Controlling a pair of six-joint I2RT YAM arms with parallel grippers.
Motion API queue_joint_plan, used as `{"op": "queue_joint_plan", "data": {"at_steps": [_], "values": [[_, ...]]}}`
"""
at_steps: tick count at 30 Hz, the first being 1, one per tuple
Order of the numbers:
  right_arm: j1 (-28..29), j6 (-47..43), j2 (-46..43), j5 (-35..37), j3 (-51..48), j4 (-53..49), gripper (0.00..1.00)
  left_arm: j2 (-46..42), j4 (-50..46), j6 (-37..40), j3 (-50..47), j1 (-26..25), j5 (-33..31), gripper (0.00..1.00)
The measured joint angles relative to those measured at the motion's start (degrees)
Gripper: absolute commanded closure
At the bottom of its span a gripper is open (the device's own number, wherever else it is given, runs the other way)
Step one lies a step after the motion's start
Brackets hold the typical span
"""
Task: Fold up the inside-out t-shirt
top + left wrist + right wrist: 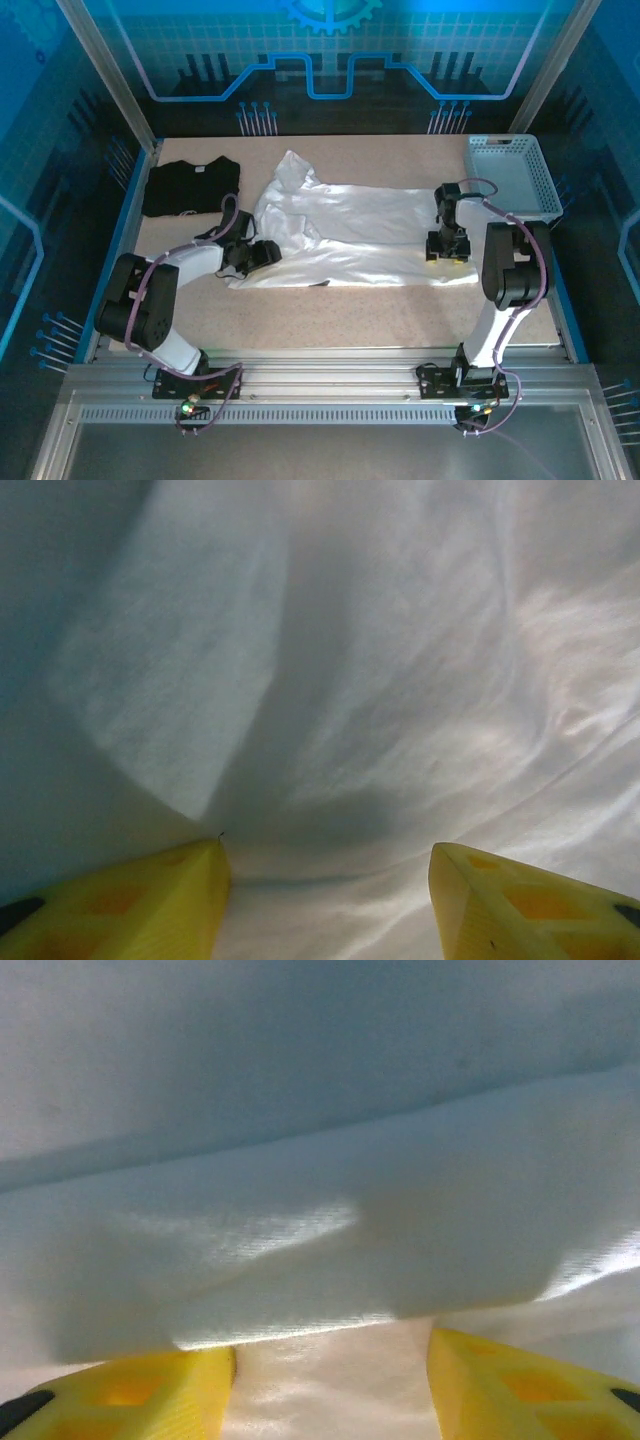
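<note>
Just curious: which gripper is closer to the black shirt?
Left. The left gripper is diagonally beside the black shirt; the right gripper sits across the white t-shirt, farther away.

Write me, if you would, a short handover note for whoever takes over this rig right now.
Left gripper: open, low over the left end of the white t-shirt, holding nothing.
Right gripper: open, over its right end.
T-shirt: spread out mid-table, rumpled; black shirt lies folded at far left.
Done: no fold yet.
Left: every fold.

Black-and-white left arm (150, 300) and right arm (510, 265), looping purplish cables (232, 215), yellow wedge-shaped fingertips (130, 905).
</note>
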Motion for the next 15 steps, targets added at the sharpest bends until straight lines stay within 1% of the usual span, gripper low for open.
{"op": "queue_joint_plan", "data": {"at_steps": [4, 8, 12, 15], "values": [[0.61, 1.16, 0.07, -0.22, -0.04, -1.86, 0.46, -3.61, 2.97, -1.05, -4.52, 0.00, 0.00, 0.43], [2.80, 3.34, -0.83, -0.20, -1.70, -2.36, 0.46, -8.85, 3.96, -3.10, -9.49, 0.00, -0.02, 0.43], [5.75, 6.03, -5.07, -0.87, -7.06, -2.25, 0.46, -16.15, 1.18, -6.64, -14.19, 0.00, -0.26, 0.42], [6.56, 7.91, -9.70, -1.29, -11.82, -2.14, 0.44, -22.84, -2.64, -8.85, -17.66, 0.00, -0.52, 0.42]]}}
